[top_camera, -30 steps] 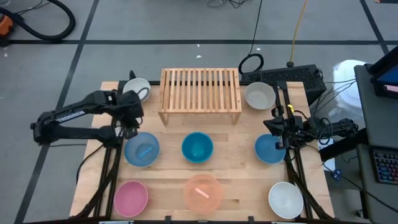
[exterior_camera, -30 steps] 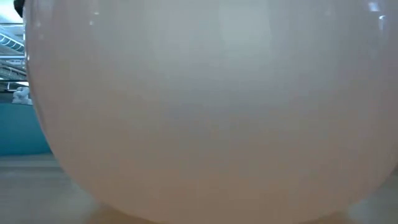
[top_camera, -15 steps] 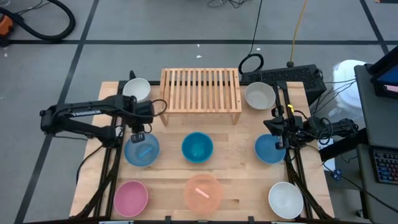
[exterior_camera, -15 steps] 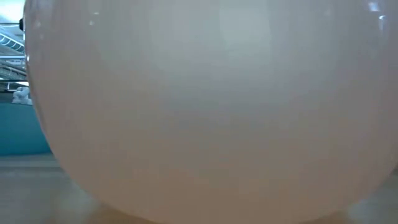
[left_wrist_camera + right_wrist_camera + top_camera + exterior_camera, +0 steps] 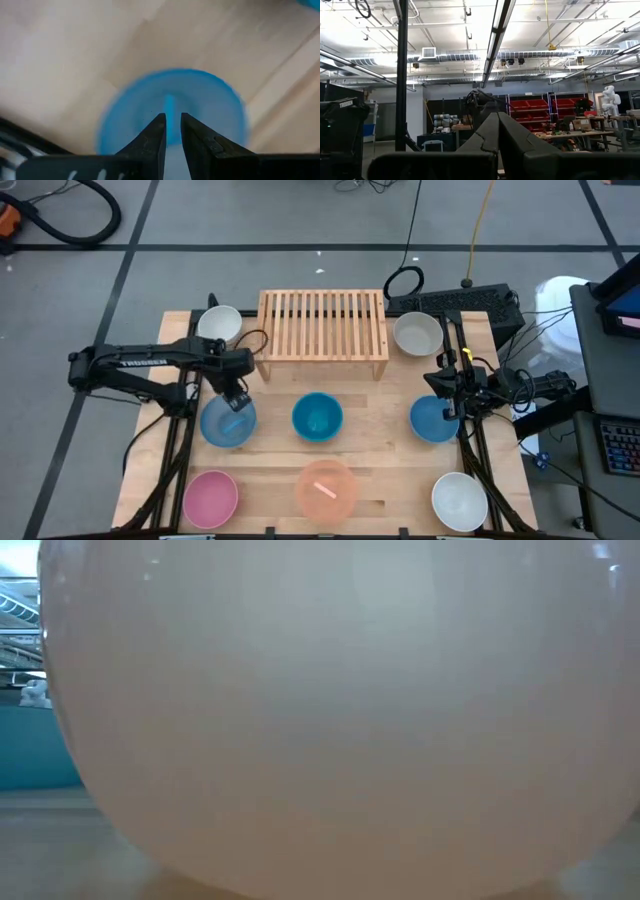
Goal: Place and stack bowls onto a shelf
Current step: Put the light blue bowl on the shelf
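The shelf (image 5: 323, 334) stands at the table's (image 5: 390, 455) far edge, in the middle. A bowl (image 5: 219, 324) sits just left of it and another (image 5: 417, 333) just right of it. Nearer, three bowls form a row: left (image 5: 228, 422), middle (image 5: 318, 416), right (image 5: 432, 418). Along the near edge lie three more: left (image 5: 210, 495), middle (image 5: 326, 489), right (image 5: 459, 500). The near middle one fills the low view. The left gripper (image 5: 236, 399) hangs over the far rim of the left bowl in the row. The right gripper (image 5: 447, 387) sits at the table's right edge, beside the right bowl of the row.
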`<action>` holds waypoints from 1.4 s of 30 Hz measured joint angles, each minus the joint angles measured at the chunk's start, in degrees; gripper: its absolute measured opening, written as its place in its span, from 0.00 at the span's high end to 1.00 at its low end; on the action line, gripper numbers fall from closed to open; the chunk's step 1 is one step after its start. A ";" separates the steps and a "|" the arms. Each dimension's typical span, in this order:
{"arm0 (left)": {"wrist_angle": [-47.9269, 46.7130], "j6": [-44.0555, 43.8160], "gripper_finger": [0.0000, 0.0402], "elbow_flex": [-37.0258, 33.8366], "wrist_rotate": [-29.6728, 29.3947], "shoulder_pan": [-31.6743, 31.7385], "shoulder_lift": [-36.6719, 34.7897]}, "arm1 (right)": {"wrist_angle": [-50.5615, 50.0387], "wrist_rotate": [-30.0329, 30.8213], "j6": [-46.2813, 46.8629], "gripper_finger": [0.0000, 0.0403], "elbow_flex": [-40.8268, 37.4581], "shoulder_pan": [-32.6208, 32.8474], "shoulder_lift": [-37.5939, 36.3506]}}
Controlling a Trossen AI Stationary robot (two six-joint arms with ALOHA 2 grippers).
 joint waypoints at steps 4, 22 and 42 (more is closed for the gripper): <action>2.25 -15.01 0.84 0.00 0.77 -7.26 0.00 | 0.01 0.00 0.00 1.00 0.00 0.01 0.00; 11.67 -32.13 0.84 0.00 -10.17 -29.50 10.64 | 4.26 -0.02 0.02 1.00 -0.02 0.01 0.02; 16.70 -33.40 0.84 0.00 -13.84 -30.55 14.43 | 5.55 0.00 0.46 1.00 -0.01 0.00 0.02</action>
